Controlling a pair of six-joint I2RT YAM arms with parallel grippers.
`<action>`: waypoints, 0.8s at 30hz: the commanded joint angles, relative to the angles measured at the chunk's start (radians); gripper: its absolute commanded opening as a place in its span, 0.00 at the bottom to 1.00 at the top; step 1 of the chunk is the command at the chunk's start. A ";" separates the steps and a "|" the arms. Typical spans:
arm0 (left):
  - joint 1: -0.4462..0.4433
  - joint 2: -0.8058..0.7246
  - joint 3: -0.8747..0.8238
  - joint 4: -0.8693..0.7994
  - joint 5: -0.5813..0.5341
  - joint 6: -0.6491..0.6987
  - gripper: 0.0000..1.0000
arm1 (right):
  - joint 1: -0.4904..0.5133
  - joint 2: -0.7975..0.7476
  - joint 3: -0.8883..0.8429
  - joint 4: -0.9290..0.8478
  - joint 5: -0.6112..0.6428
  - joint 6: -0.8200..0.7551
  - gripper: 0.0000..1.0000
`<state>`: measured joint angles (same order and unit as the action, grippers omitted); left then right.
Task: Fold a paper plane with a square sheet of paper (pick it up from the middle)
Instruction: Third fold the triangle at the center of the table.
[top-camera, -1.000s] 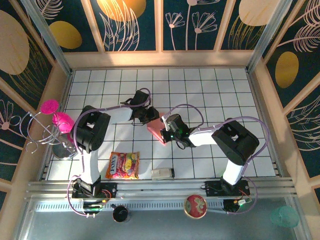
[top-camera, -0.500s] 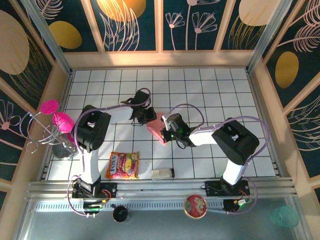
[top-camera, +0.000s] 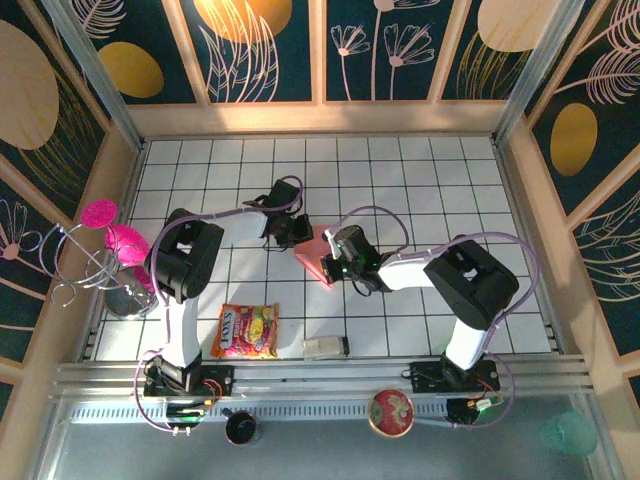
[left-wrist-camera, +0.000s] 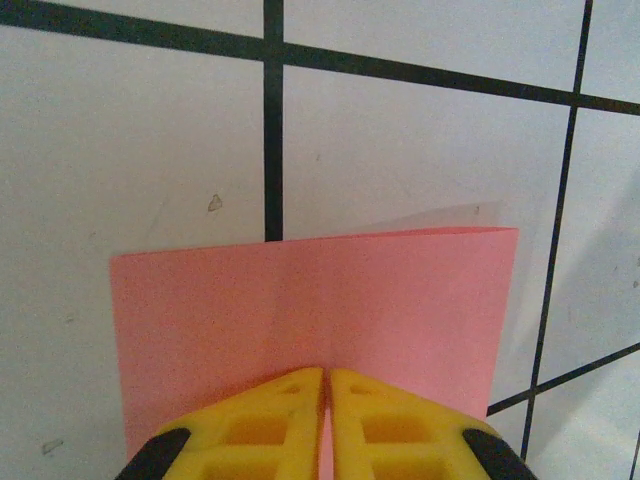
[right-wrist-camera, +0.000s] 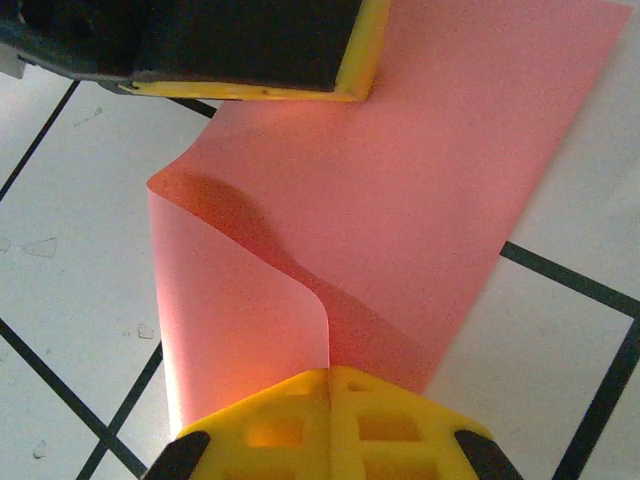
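Note:
The salmon-pink square sheet of paper is held just above the tiled table between both arms, bent over on itself in a loose curl. No paper plane is in view. My left gripper is shut on top of the sheet's flat face, its yellow tips close together with paper under them. From the opposite side my right gripper is shut on the sheet, its tips pinching where the curled layer meets the flat one. The left gripper's finger shows at the top of the right wrist view.
An orange-yellow snack packet and a small pale object lie near the front edge. A wire stand with magenta round pieces is at the left wall. A red round dish and a black knob sit by the rail.
My left gripper's jaws have closed over the paper's face and it has shifted slightly away from the arm bases. The right gripper stays shut on the sheet, hardly moved.

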<state>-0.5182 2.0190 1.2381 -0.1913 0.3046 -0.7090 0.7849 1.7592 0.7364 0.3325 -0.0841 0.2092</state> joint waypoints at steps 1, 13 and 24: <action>-0.006 0.034 0.011 -0.059 -0.009 0.019 0.11 | -0.008 0.023 0.029 -0.013 -0.027 0.010 0.00; -0.006 0.020 0.013 -0.046 -0.002 0.011 0.12 | -0.008 0.032 0.030 -0.033 -0.049 0.011 0.00; -0.003 -0.144 -0.024 0.000 -0.063 -0.063 0.23 | -0.011 0.054 0.034 -0.063 -0.034 0.025 0.00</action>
<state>-0.5182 1.9713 1.2301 -0.1902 0.2817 -0.7338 0.7834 1.7836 0.7593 0.3241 -0.1299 0.2188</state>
